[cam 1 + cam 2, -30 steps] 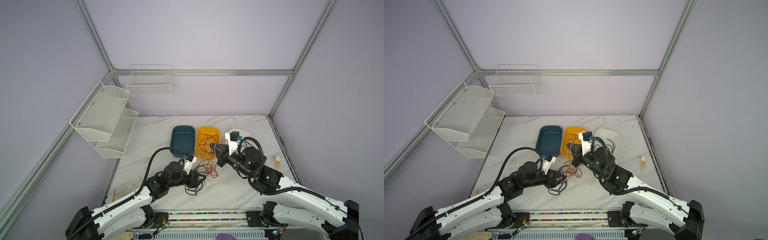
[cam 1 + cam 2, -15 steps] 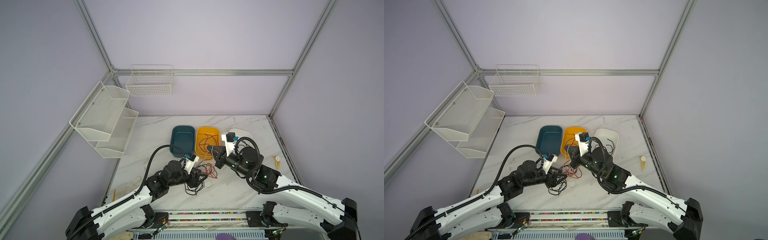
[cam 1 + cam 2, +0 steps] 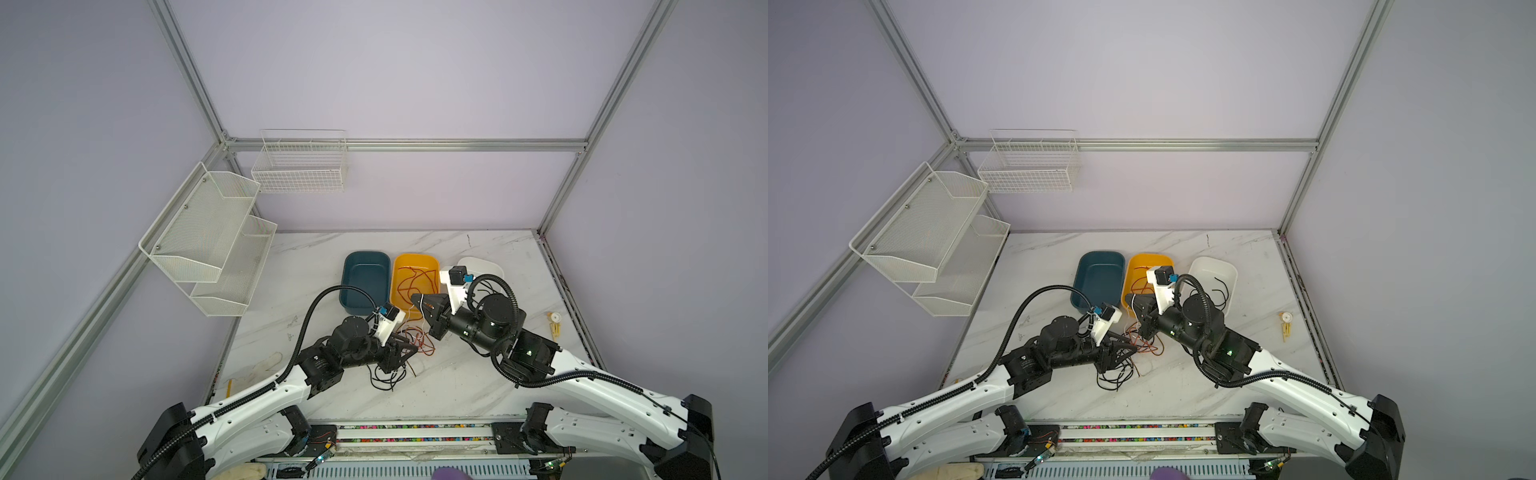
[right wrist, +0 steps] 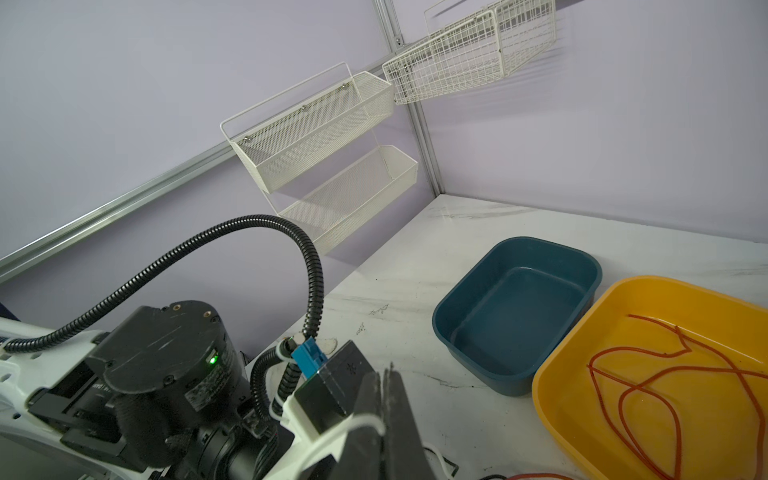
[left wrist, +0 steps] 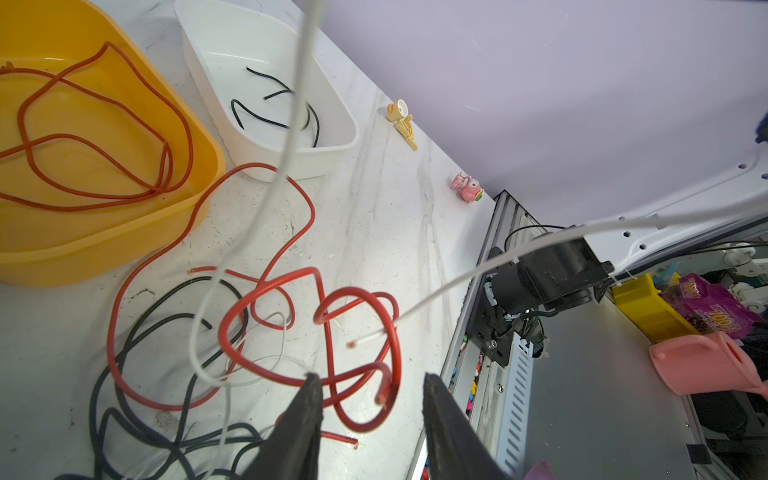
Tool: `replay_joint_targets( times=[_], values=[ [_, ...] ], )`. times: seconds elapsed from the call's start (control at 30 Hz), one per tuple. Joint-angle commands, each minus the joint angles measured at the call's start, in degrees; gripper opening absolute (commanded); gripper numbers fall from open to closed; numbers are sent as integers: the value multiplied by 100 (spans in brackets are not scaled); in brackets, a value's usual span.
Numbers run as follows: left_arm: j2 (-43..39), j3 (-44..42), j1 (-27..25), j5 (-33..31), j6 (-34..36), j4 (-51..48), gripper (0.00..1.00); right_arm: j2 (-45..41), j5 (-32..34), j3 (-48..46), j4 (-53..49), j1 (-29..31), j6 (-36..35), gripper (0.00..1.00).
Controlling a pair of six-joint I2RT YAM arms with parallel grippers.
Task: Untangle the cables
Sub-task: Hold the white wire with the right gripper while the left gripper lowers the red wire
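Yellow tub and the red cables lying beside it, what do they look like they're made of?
Yellow tub: likely moulded plastic, smooth and slightly glossy, judging by soft highlights and rounded corners. Red cables: thin wire in rubbery or plastic insulation, with a satin sheen; they hold springy loops, and one cut end looks paler, possibly a metal core.

2 top views look steeply down from high at the front, sharing the whole table point(image 3: 311, 257). 2 wrist cameras sit close behind their jaws, low; both show the yellow tray point(image 5: 83, 245).
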Motion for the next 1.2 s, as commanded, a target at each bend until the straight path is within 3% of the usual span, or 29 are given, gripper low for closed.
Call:
replay_joint_targets(
  times=[0.0, 0.17, 0.47, 0.6, 0.83, 1.0, 1.07, 1.1, 1.17],
  values=[
    [18, 587, -31, -20, 122, 87, 37, 14, -76, 62, 225, 22, 73, 0],
    [57, 617, -31, -61, 166, 15, 36, -12, -94, 63, 234, 25, 99, 0],
    [48, 705, -31, -117, 186, -211, 24, -41, -32, 60, 203, 23, 98, 0],
    [-147, 747, -30, -85, 130, -378, 19, -39, 314, 11, 106, 29, 108, 0],
    [-842, 583, -31, 171, -199, -745, 1, -58, 1061, -46, -89, 25, 301, 0],
    [-1387, 372, -26, 24, -335, -1088, 0, -32, 1205, -17, -145, 24, 330, 0],
    [-1473, 259, -31, 40, -417, -1028, 5, -2, 1110, 35, -136, 22, 326, 0],
    [-1461, 229, -31, 96, -423, -994, 0, 20, 1051, 62, -128, 25, 310, 0],
    [-1387, 250, -31, 194, -428, -988, 0, 35, 1001, 94, -101, 22, 266, 0]
  ],
)
